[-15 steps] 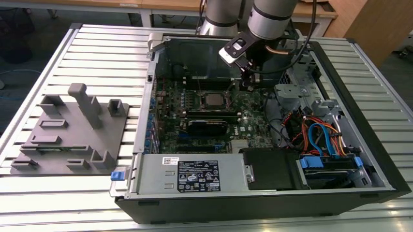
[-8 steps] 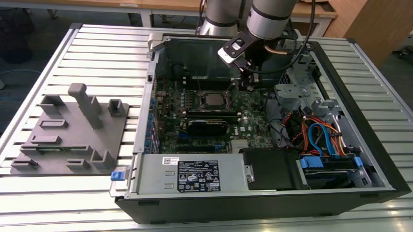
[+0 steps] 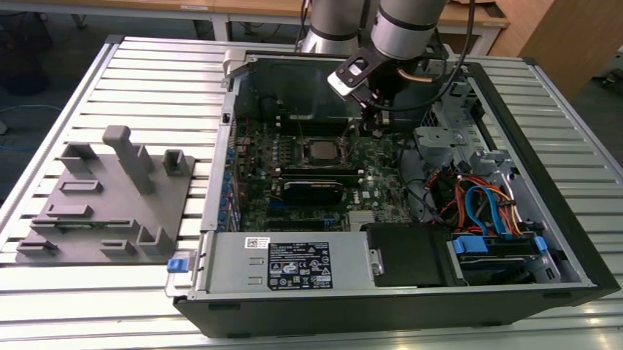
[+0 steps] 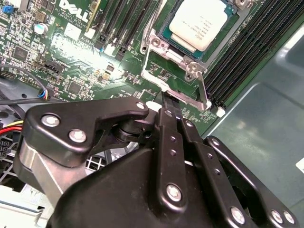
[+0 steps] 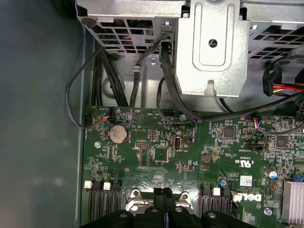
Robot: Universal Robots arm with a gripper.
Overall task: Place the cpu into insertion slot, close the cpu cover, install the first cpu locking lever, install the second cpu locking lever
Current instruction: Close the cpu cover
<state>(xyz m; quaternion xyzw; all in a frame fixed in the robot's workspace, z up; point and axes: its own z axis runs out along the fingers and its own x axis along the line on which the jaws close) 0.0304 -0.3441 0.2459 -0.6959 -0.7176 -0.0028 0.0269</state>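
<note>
Right, one arm here, reaching down into one open computer case (image 3: 389, 317) from the far side in the exterior view. Its single gripper (image 3: 373, 125) hangs over the green circuit board (image 3: 380, 175), just towards the exterior view's right of the socket.

One cpu (image 4: 199, 23), silvery top up, and it sits square inside the insertion slot (image 4: 166, 34). That's placed! One cpu cover (image 4: 173, 53), a thin silver frame, lies flat around the chip as far as I can see. Alongside runs one silver lever bar (image 4: 201, 88), slanting off the socket's corner.

Now the pincer: in both wrist views the two black fingers are pressed together, with no gap between them. The tips (image 4: 167, 99) come down right at the socket's edge, just beside that lever bar. Nothing is pinched between them.

One round coin battery (image 5: 118, 134) sits on the board, and one silver metal cage (image 5: 211, 47) has black cables spilling from under it.

One grey power supply box (image 3: 292, 264) sits at the case's near end. The case rests on a table (image 3: 156, 73) of silvery slatted metal. One grey fixture plate (image 3: 107, 204) with upright pegs lies to the exterior view's left. Wooden desks (image 3: 262, 7) stand behind, over a dark floor.
</note>
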